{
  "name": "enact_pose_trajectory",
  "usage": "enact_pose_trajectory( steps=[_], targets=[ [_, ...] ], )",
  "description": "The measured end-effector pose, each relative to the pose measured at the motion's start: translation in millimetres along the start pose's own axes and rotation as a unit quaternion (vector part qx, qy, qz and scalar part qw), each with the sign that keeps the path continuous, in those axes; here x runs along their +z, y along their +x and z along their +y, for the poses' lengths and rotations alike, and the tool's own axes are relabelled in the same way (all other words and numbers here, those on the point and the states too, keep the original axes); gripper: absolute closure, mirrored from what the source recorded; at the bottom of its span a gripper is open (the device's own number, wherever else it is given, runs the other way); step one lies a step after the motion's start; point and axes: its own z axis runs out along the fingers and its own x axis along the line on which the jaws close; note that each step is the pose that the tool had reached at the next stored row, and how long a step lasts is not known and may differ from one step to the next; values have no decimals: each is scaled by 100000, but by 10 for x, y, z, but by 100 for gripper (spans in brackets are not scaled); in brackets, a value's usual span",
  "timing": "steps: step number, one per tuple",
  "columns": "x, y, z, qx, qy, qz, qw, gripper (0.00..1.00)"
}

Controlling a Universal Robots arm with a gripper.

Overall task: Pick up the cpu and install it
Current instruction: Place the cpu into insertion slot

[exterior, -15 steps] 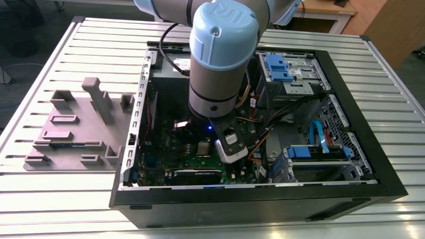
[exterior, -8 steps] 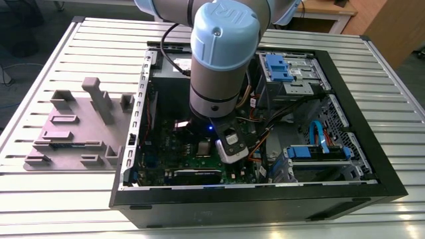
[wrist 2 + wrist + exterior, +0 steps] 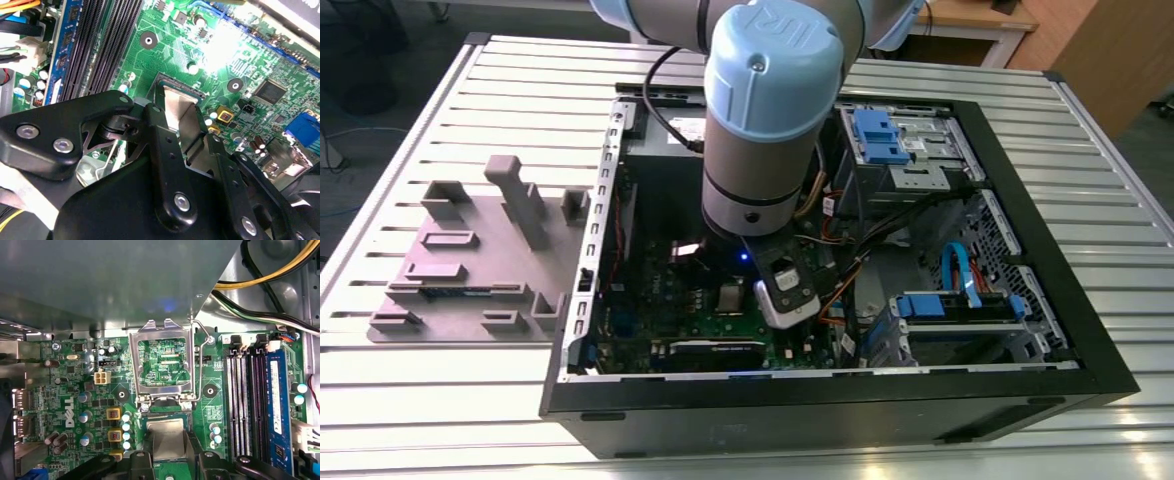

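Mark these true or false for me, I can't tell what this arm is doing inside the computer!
1. The computer case lies open on a slatted metal table. True.
2. The hinged socket frame is closed down over the chip. False: it stands flipped open.
3. The gripper has its fingers on either side of the cpu. True.
4. The cpu lies on the table outside the case. False: it is at the socket on the green circuit board, inside the case.
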Motion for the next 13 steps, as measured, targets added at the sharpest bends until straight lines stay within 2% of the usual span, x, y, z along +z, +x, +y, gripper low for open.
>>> enact_pose_trajectory(
  steps=[5, 13],
  targets=[
    [-33, 0, 2, -1, -13, -4, 100000, 61],
    [-16, 37, 16, -140, 23, 6, 100000, 61]
  ],
)
